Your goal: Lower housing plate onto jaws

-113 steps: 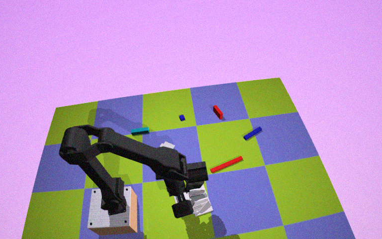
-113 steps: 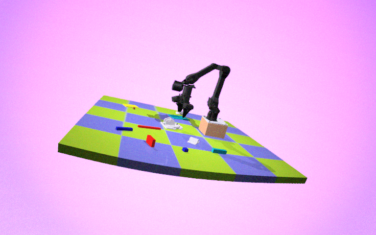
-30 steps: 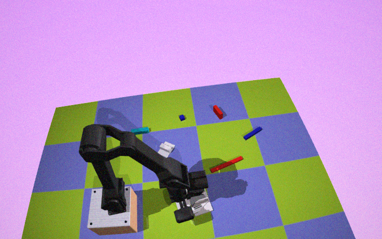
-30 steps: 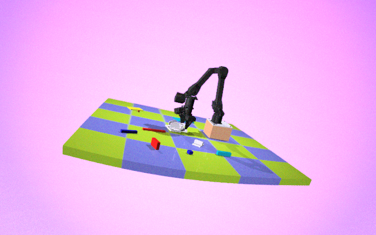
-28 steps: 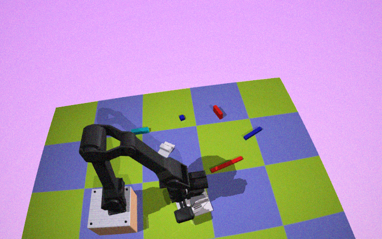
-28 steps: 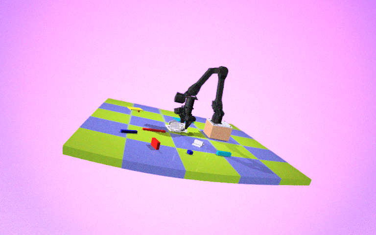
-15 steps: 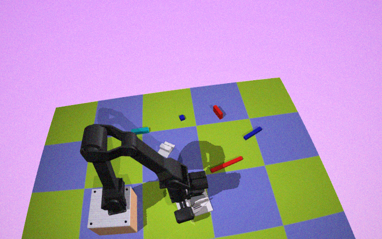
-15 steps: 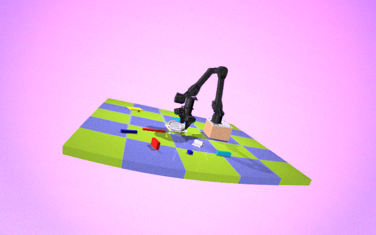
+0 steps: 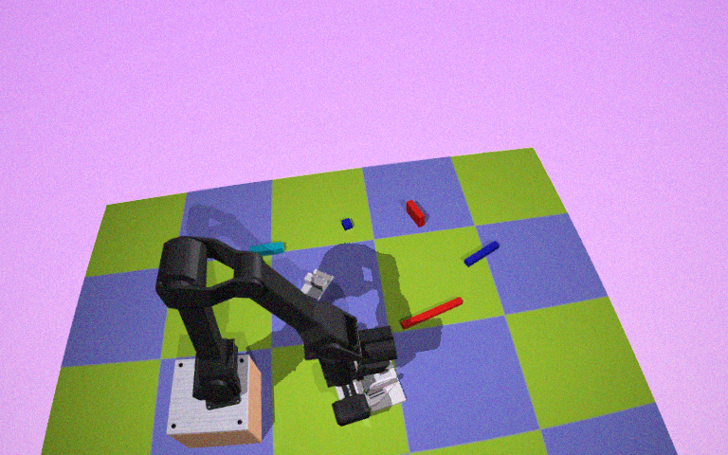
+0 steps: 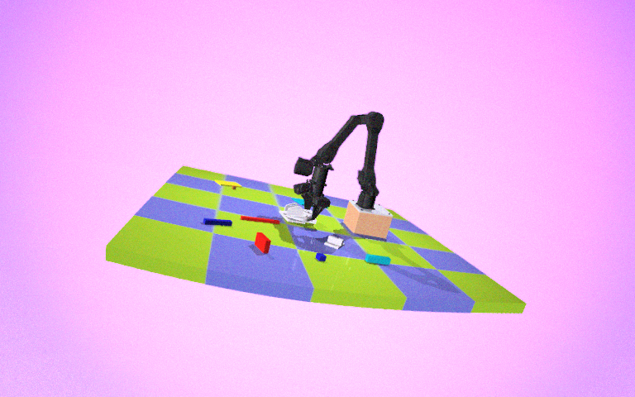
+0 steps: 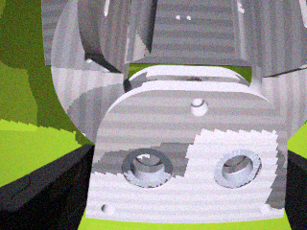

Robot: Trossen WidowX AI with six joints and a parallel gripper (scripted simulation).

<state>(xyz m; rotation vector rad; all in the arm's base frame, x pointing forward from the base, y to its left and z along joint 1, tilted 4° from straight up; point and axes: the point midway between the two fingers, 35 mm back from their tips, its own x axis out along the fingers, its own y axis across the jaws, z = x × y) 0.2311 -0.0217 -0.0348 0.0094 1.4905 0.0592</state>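
Observation:
The white housing plate (image 11: 192, 122) has a rounded far edge, two large collared holes and small holes. My gripper (image 11: 188, 157) (image 10: 312, 217) is shut on it, with one black finger at each side edge. The plate is low beside the pale vise body (image 9: 393, 393) (image 10: 295, 214). The grey jaws show at the top of the wrist view, one on the left (image 11: 98, 31) and one on the right (image 11: 275, 38). The plate overlaps the near part of the body in the wrist view. The stubs' tops are hidden, and I cannot tell whether the plate touches them.
A small pale part (image 9: 318, 281) (image 10: 333, 241) lies near the arm. Around are a teal bar (image 9: 270, 248) (image 10: 377, 259), a blue cube (image 9: 346, 224), a red block (image 9: 415, 213), a blue bar (image 9: 481, 253), a red bar (image 9: 431, 313) and a yellow piece (image 10: 227, 183).

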